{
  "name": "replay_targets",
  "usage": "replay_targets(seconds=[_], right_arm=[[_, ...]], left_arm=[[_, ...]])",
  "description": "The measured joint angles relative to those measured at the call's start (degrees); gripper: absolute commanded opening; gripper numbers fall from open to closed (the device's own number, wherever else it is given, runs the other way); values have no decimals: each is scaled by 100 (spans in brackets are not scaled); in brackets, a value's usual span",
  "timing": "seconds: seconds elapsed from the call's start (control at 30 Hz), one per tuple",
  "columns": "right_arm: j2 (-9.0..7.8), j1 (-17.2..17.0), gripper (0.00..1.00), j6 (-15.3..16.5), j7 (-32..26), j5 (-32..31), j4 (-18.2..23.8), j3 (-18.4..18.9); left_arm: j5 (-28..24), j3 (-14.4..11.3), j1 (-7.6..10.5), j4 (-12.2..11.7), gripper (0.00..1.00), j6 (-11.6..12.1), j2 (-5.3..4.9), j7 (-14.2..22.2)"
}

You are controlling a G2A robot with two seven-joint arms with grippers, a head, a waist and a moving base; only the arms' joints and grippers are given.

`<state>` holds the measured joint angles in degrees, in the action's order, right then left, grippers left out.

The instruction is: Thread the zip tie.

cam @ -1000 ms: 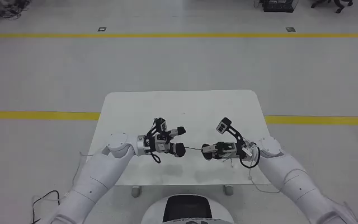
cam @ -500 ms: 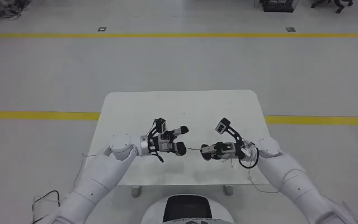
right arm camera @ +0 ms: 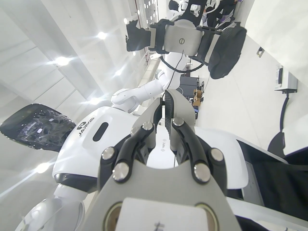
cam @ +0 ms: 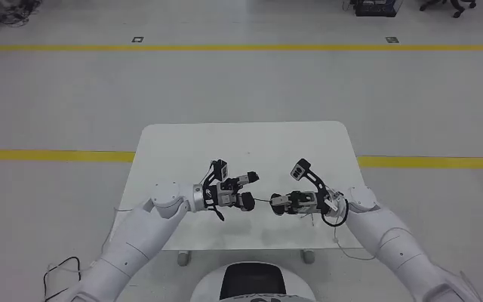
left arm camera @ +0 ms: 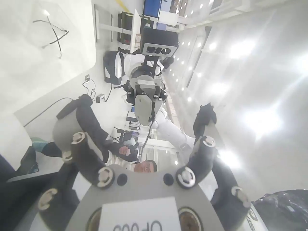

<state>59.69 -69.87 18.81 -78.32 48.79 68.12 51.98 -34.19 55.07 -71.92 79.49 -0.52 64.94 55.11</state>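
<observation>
Item: zip tie [cam: 262, 200], thin and black. We find it held in the air above the near half of the table [cam: 241, 140], midway between the side edges, stretched level between the two grippers. Right gripper [cam: 277, 203]: fingers [right arm camera: 174, 106] pinched narrow on one end of the tie. Left gripper [cam: 250, 189]: fingers [left arm camera: 80, 126] spread wide, holding nothing, facing the tie's free tip. We cannot tell whether that tip touches the left gripper.
</observation>
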Motion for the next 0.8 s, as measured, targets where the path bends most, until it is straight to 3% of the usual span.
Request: replay_targets(seconds=[0.17, 0.8], right_arm=[[8, -90, 0, -43, 230, -100, 148, 29], [51, -196, 0, -53, 177, -280, 307, 165]], left_arm=[[63, -72, -27, 87, 100, 34, 0, -81], [63, -226, 45, 95, 100, 26, -37, 4]])
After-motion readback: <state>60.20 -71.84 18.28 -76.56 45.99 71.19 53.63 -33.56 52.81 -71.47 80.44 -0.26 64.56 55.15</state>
